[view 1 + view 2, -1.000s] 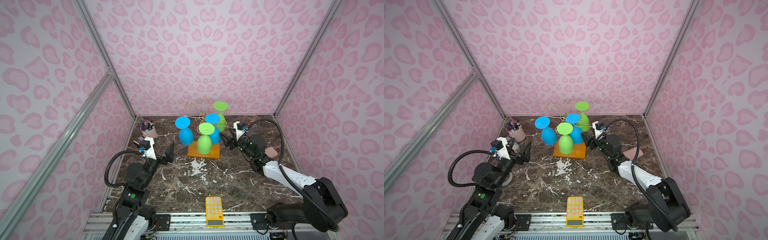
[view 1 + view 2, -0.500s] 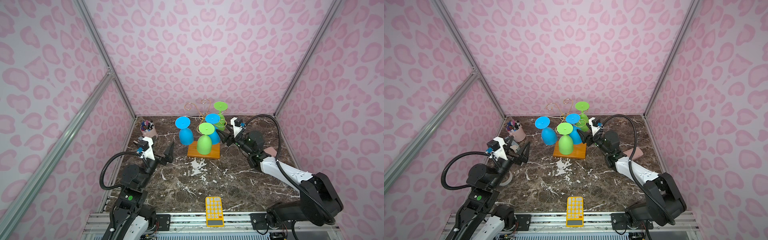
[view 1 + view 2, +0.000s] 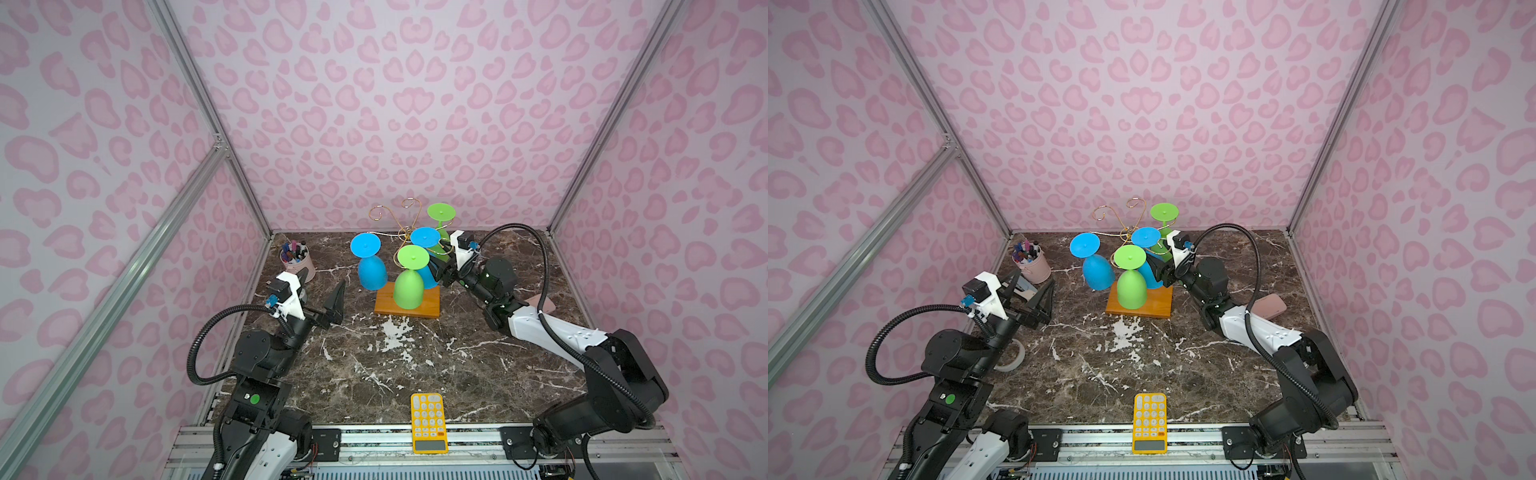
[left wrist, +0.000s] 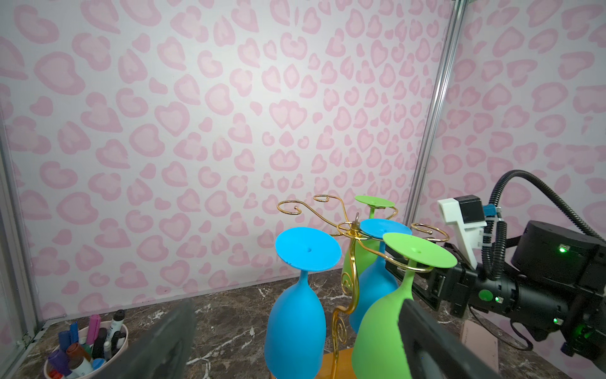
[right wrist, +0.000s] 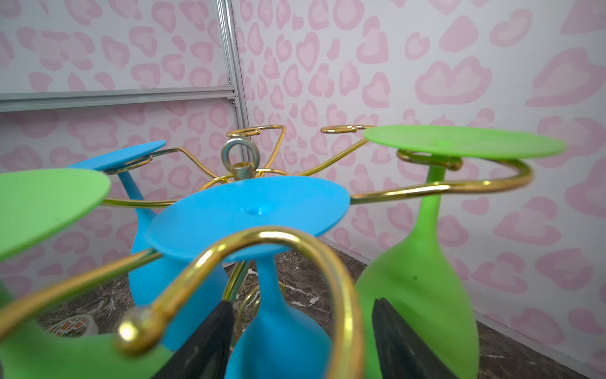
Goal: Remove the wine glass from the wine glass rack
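At the front edge, a yellow push-button calculator (image 3: 429, 422) lies across onto the metal rail (image 3: 374, 440). Beyond it the dark veined marble tabletop (image 3: 399, 374) is open up to the gold wire wine glass rack (image 3: 431, 306) on its orange-brown wooden base, rear centre. Left of it the left gripper (image 3: 1035, 278) hangs, jaws wide apart, holding nothing. The right gripper (image 5: 301, 302), jaws apart, straddles the inverted blue wine glass (image 5: 249, 210) hanging on the rack, green glasses (image 5: 416, 288) close either side; contact unclear.

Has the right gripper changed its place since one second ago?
Yes. In a top view the right gripper has moved left and farther back, closer to the rack; its open jaws now flank a blue glass.
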`<state>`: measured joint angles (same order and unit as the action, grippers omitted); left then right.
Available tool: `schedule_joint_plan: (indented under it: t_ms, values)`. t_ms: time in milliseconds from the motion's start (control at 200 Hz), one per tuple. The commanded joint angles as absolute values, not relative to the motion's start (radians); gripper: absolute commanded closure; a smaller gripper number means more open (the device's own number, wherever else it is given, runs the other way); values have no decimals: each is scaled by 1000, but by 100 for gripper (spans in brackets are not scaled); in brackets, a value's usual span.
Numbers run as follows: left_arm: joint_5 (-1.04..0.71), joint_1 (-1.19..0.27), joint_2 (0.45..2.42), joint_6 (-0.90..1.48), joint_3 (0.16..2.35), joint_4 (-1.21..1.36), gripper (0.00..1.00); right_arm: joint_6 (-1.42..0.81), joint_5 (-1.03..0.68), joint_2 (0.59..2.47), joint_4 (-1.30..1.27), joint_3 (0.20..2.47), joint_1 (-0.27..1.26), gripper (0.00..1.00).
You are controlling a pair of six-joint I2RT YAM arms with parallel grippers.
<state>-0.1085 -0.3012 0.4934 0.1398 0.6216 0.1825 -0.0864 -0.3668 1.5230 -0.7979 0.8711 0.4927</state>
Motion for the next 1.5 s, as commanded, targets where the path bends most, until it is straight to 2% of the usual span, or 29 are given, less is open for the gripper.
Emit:
schedule_joint_plan:
  t_ms: [0,625,960,1495]
  values:
    - [-111,-301,488,144,639,196,3,-90,-371,1541,-848,884,495,31]
    - [-107,-301,476,150,635,196,3,-86,-395,1593,-836,948,505,43]
    - [-104,-301,469,146,635,167,3,-83,-400,1609,-831,966,509,69]
    - [-103,-301,472,141,637,168,3,-74,-390,1578,-828,943,512,88]
